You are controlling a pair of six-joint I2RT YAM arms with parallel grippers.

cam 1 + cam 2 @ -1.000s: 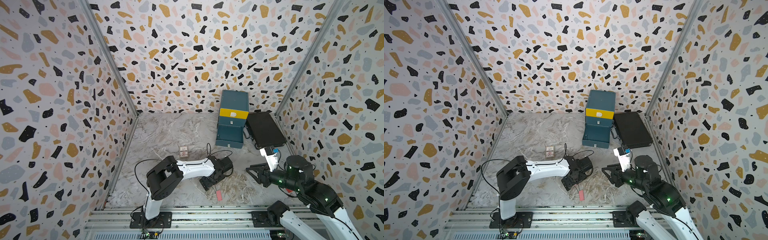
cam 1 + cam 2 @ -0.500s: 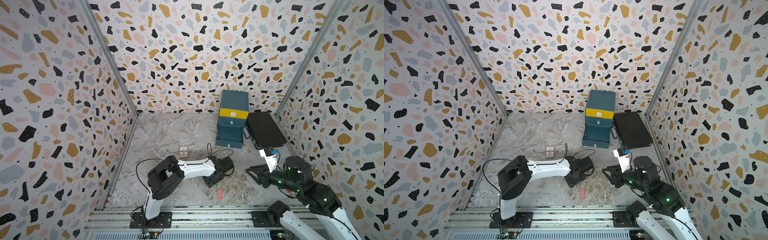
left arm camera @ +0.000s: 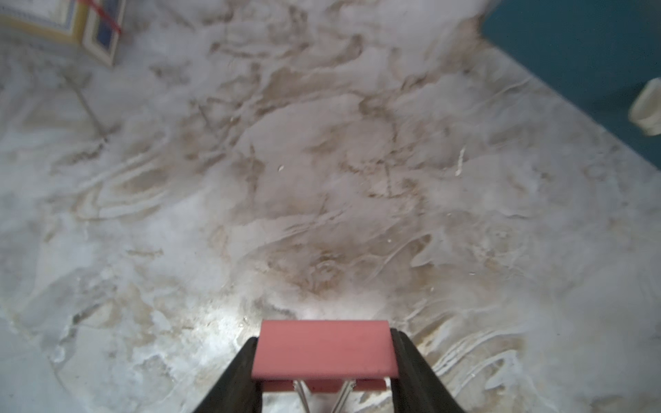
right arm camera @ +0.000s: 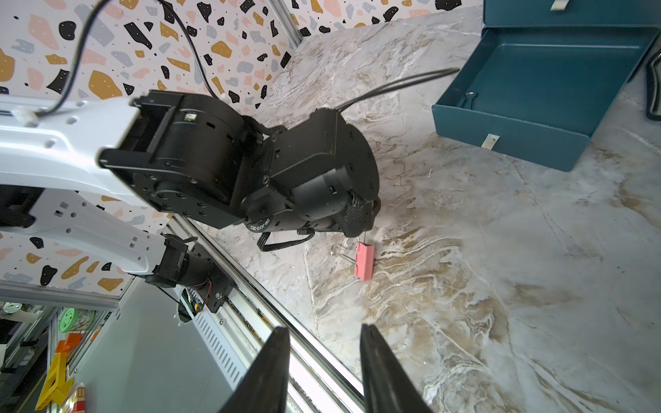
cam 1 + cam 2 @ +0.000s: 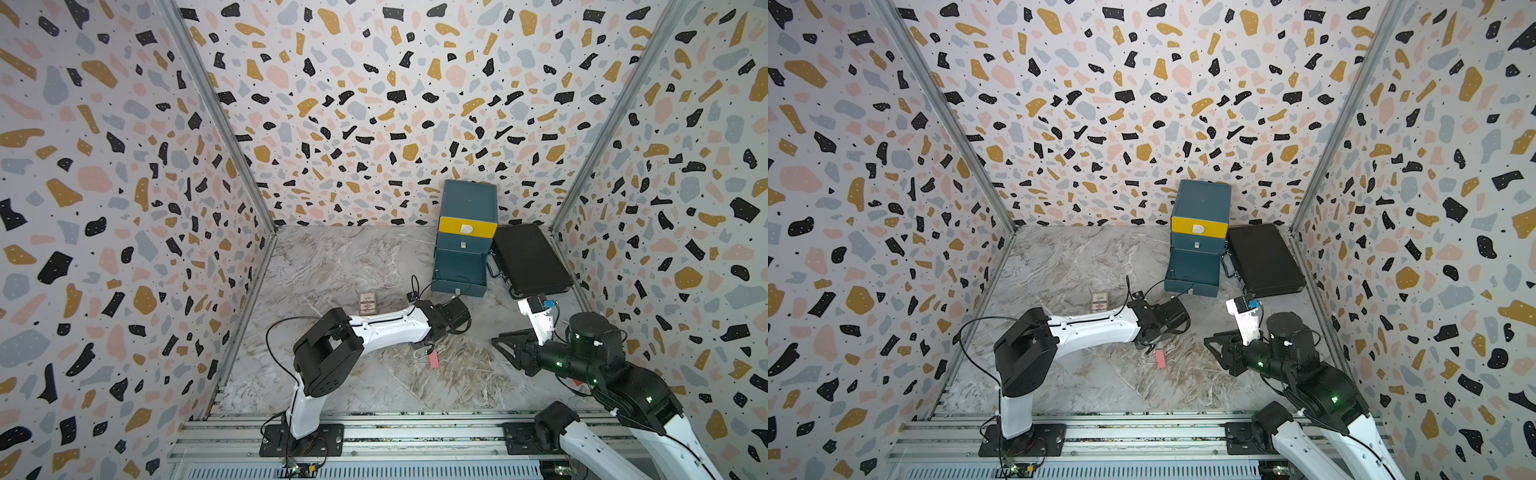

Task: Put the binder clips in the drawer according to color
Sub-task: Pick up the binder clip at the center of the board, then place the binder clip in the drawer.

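Pink metal sits pinched between the two dark fingers [image 3: 238,379] of my left hand [image 3: 324,334]. Its wrist camera shows the pink binder clip [image 3: 323,352] clamped at both ends, silver wire handles pointing back at the lens, so that hand is closed on it. In both top views the clip [image 5: 433,358] shows below and right of centre frame, right under the tip of the left arm [image 5: 386,326]. I cannot tell whether it is clear of the marble-patterned table [image 5: 332,266].

My right hand [image 4: 323,326] hangs at lower right of the top views, fingers parted partway and nothing between them.

The drawer cabinet [image 5: 468,199] stands right of centre at the back, yellow front on top. Its bottom drawer [image 5: 459,266] is pulled out toward the arms. From the right wrist I see a silver wire loop [image 4: 470,96] in one corner of that drawer; what it belongs to I cannot tell. A black case [image 5: 528,259] lies just beside the cabinet on its right, and a printed card box [image 5: 368,303] sits left of centre.
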